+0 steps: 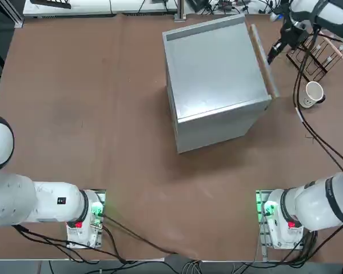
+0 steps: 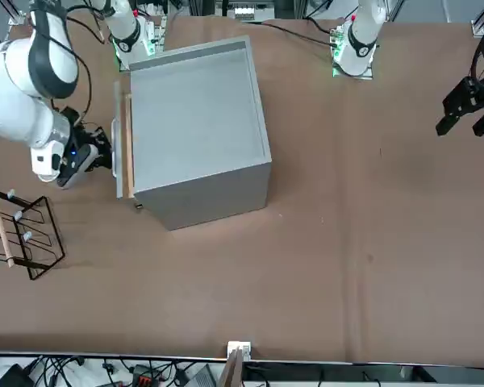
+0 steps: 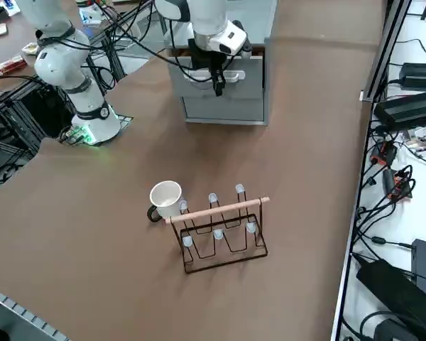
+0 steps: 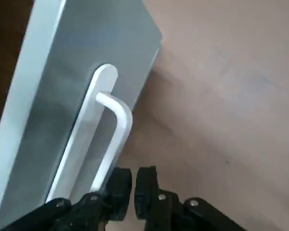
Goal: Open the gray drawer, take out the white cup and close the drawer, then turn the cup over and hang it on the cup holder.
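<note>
Right wrist view gives us the claw up close: two dark fingers on the right gripper (image 4: 133, 195), a narrow gap between them, so just slightly open, and nothing gripped in that gap! One white handle (image 4: 116, 137) runs down beside one of the fingers, its lower end hidden behind it; whether the two touch, I cannot tell.

Over to the right side view, and the right arm (image 3: 211, 18) reaches down to the front of the one large gray cabinet (image 3: 268, 71). And look at the top view: one gray drawer (image 1: 263, 60) stands partly out, a single strip of light wood showing between its front and the cabinet body!

Now the cup count: one white cup (image 3: 167, 198), out on the brown table (image 3: 113, 234), mouth up, its one dark handle turned away from the rack. It sits just beside the cup holder (image 3: 224, 266), of which there is also one; whether they touch is hard to call.

And what a rack: six white tips, two rows of three, plus one light wooden bar (image 3: 220, 210) along the top of the dark wire frame. All six tips are free of cups, and the lone cup stands on the tabletop, well apart from the gripper!
</note>
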